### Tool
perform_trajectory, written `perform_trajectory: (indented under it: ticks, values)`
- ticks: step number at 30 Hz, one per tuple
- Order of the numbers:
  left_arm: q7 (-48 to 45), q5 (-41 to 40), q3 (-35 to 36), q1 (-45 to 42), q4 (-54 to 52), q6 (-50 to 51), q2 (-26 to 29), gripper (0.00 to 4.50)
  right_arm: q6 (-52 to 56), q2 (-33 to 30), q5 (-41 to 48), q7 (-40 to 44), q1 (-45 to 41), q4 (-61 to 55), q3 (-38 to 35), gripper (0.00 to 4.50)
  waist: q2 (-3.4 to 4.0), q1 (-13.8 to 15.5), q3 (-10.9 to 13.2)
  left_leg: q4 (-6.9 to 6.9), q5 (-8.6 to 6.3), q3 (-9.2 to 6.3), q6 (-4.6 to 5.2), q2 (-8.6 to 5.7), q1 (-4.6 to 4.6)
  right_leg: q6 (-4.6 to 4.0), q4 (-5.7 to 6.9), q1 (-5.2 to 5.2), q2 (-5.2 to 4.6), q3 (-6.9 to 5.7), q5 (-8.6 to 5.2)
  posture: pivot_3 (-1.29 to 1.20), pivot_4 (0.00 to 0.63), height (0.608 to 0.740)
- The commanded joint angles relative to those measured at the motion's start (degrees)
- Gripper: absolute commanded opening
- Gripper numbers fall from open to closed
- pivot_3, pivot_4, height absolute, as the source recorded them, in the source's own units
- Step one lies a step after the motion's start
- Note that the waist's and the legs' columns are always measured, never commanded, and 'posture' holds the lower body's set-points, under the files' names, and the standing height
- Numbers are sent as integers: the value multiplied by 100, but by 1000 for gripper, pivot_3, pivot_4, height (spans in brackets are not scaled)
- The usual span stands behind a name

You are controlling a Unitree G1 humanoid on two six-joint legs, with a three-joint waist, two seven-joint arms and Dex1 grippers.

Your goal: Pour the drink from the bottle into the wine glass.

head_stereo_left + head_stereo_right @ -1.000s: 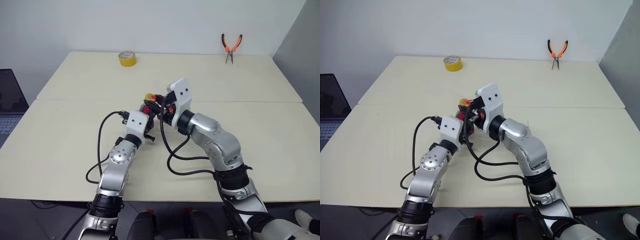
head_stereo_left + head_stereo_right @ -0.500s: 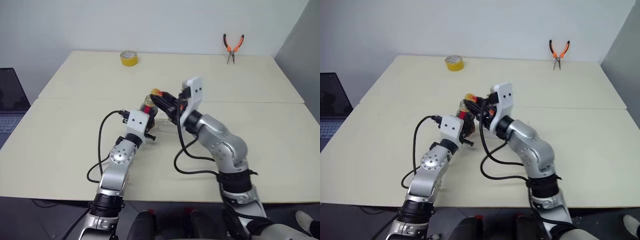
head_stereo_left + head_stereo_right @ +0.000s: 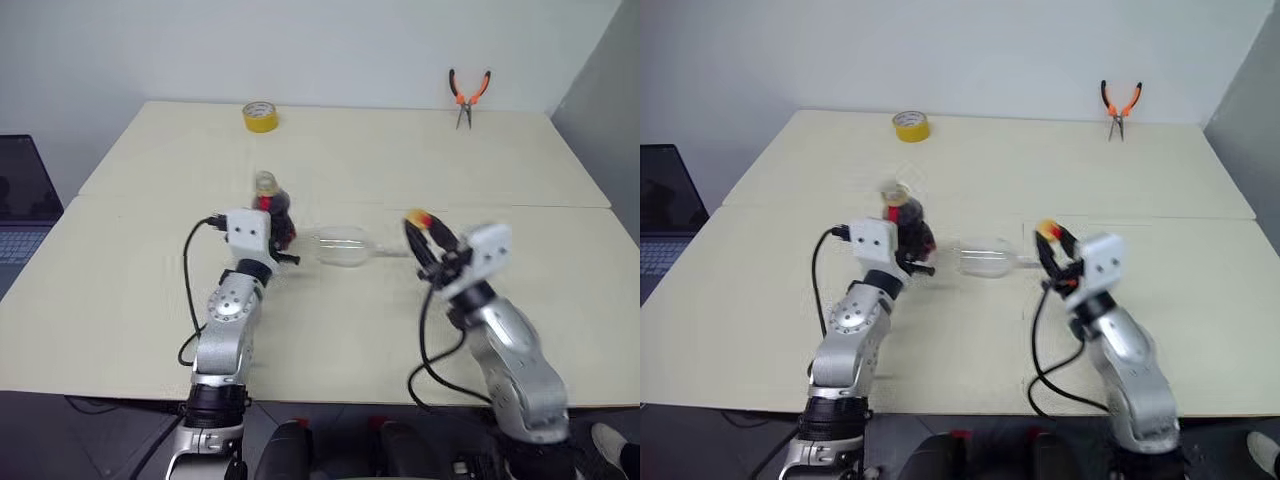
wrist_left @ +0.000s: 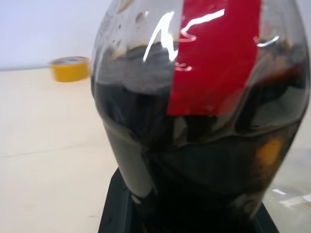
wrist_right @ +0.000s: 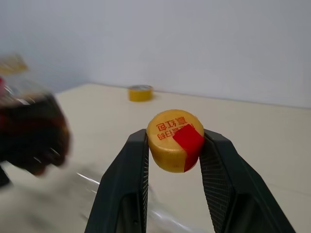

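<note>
My left gripper (image 3: pixel 281 232) is shut on the lower body of the bottle (image 3: pixel 271 204), which stands upright with its neck bare and open. Through its clear wall and beside its red label, the dark drink (image 4: pixel 194 160) shows close up. My right gripper (image 3: pixel 424 229) hovers above the table at the right, shut on the yellow-orange cap (image 5: pixel 175 141), which carries a red patch. Between the two arms the clear wine glass (image 3: pixel 345 246) appears to lie on its side on the table, its stem pointing toward the right gripper.
A yellow tape roll (image 3: pixel 259 116) sits at the far left of the table (image 3: pixel 130 290). Orange-handled pliers (image 3: pixel 467 92) lie at the far right edge. A laptop (image 3: pixel 24 205) stands off the table's left side.
My right gripper has swung away to the right and lower, carrying the cap off the bottle. The left gripper with the bottle has shifted a little left, and the wine glass has come into view.
</note>
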Motion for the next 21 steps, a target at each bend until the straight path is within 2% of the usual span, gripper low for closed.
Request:
perform_trajectory:
  ticks: [1, 8, 16, 21]
  values:
    - [64, -5, -20, -149, -147, -127, -5, 668, -605, -152, -56, 61, 519, 94, -439, 1203, 0, -1, 0, 0, 0, -2, 0, 0, 1, 0, 0, 2, 0, -2, 0, 0, 150, 740]
    - [110, -21, -12, -171, -80, -133, -3, 668, -191, -269, -43, -156, 925, 918, -956, 1203, 0, -7, 0, -6, 4, 0, -7, 5, 14, -1, 4, 7, 8, 2, 0, 0, 150, 740]
    - [122, -32, -29, -183, -57, -142, -7, 668, 484, -102, 237, -377, 754, 1226, -1167, 1203, 0, -5, 0, -9, 7, 3, -12, 7, 16, -1, 4, 7, 10, 6, -1, 0, 150, 740]
    - [121, -42, -29, -200, -47, -139, -12, 668, 801, -258, 227, -306, 762, 1213, -1115, 2885, 0, 0, -1, -9, 7, 2, -11, 6, 15, -1, 3, 9, 10, 4, -1, 0, 150, 740]
